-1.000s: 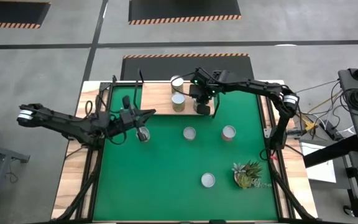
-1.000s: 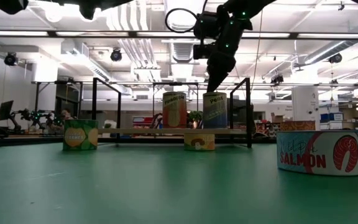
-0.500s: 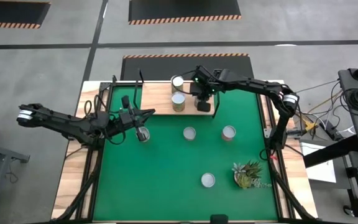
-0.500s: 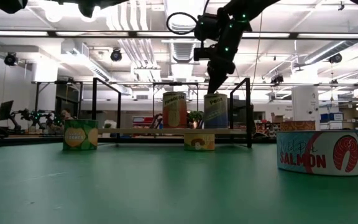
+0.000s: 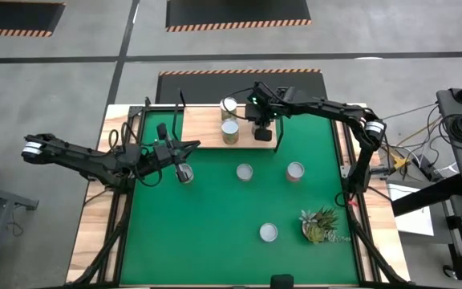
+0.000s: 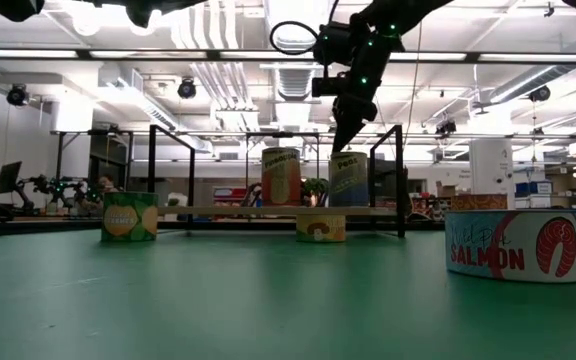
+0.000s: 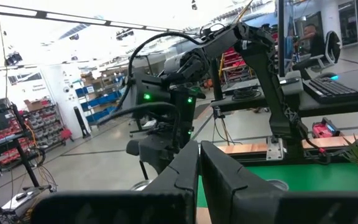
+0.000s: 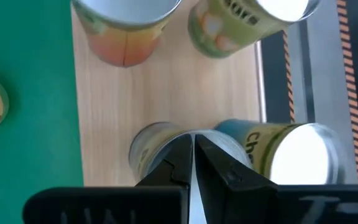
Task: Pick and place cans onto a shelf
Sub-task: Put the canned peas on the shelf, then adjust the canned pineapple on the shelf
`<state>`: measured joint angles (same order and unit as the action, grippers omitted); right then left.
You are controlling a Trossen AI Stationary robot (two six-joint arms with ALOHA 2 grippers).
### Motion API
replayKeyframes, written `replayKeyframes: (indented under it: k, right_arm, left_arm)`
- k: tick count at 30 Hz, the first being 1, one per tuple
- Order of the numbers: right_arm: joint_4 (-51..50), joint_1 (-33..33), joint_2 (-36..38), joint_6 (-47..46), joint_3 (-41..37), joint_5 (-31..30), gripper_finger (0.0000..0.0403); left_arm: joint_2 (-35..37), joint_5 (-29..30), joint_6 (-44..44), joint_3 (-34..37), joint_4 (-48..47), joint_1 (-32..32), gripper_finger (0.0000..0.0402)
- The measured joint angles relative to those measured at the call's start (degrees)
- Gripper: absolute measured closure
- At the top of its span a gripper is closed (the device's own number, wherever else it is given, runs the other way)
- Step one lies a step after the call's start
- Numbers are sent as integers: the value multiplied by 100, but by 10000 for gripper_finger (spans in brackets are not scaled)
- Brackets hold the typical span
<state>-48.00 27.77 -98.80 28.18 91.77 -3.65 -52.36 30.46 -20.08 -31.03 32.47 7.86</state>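
Cans: rigid metal tins, probably smooth and a little slippery; best pinched across the round sides, below the rim. Several stand upright on the shelf (image 5: 215, 120), among them a blue-labelled can (image 6: 347, 179) and an orange-labelled can (image 6: 281, 177). Four more sit on the green mat (image 5: 239, 233), including a salmon can (image 6: 512, 245).

Right gripper (image 6: 340, 146): fingers pressed together, empty, above the blue-labelled can, arm reaching over the shelf.

Left gripper (image 5: 189, 146): pressed together, empty, stretched high over the mat's left edge.

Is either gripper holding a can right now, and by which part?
Neither. The right gripper is shut, empty, above the cans on the shelf; the left gripper is shut, empty.
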Motion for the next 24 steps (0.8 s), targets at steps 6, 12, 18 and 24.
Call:
replayKeyframes:
  k: [6, 12, 18, 24]
  right_arm:
    - [3, -10, 2, 24, 263, 4, 394]
    - [168, -237, 17, -181, 471, 753, 394]
    - [347, -571, -36, -220, 376, 833, 394]
    - [331, -629, -239, -306, 358, 814, 394]
  left_arm:
    - [-2, 0, 0, 0, 0, 0, 402]
    - [-2, 1, 0, -2, -21, 0, 402]
    - [-2, 0, 0, -2, -55, 0, 402]
    - [-2, 0, 0, -2, -58, 0, 402]
